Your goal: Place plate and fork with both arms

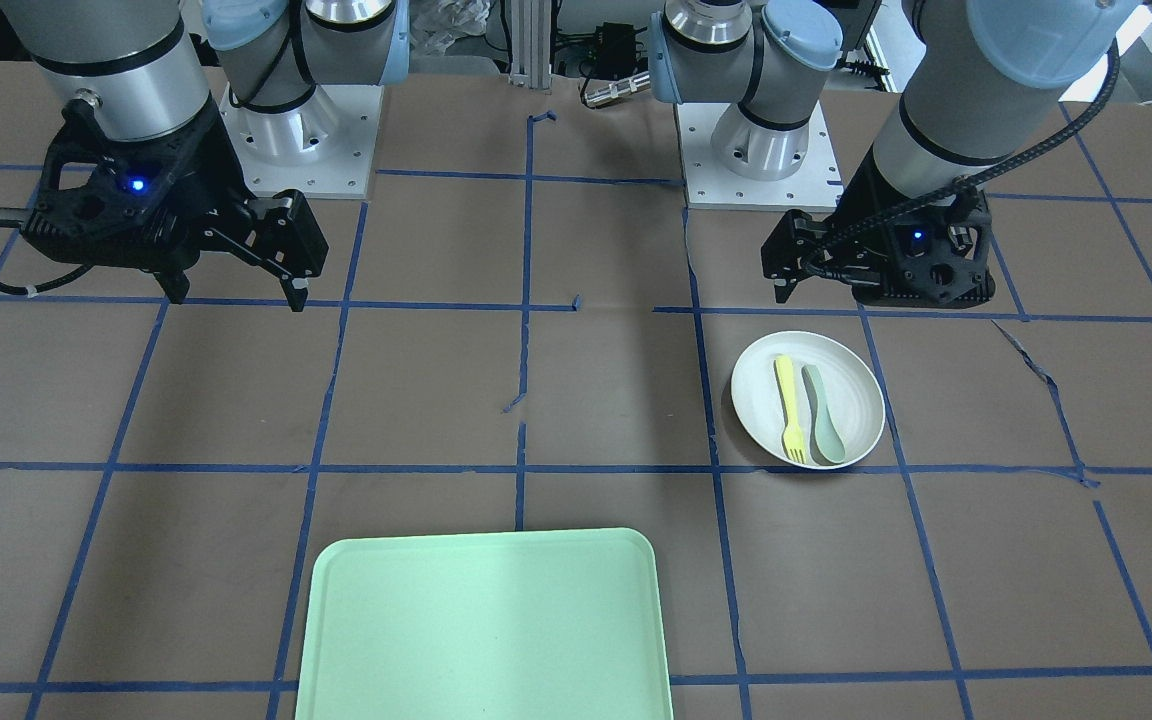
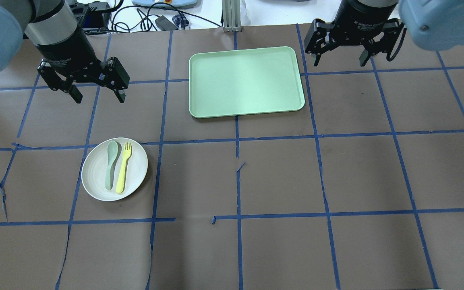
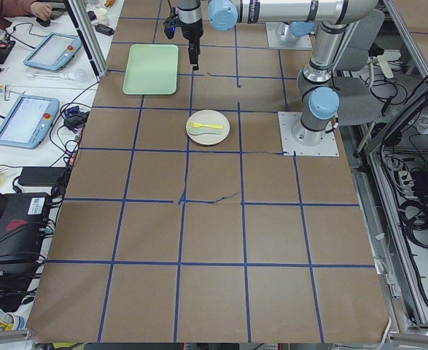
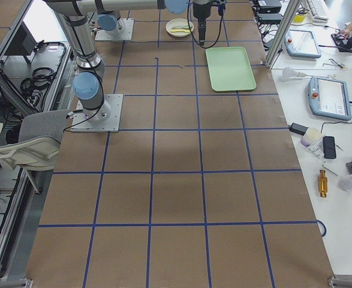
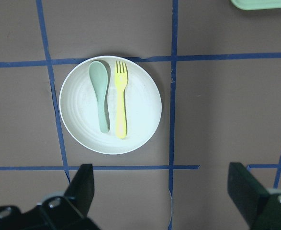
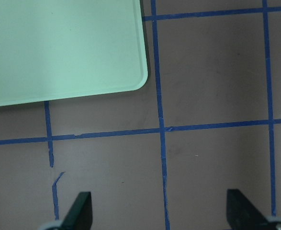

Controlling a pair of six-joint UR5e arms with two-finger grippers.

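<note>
progress is judged nil: on the worktop [image 2: 357, 173] nothing is seen set on the green tray [image 2: 244, 80], and nothing is gripped. the left pincer [image 2: 99, 96] is held wide open, left of the tray; the right pincer [image 2: 340, 60], likewise spread, is held off the tray's far right corner. the plate [image 2: 137, 171] is found well left of the tray, nearer the robot, with the fork [image 2: 123, 169] laid on it beside a spoon [image 2: 111, 165]. both pickups are left to be done. white lettering on the right wrist cannot be read.
</note>
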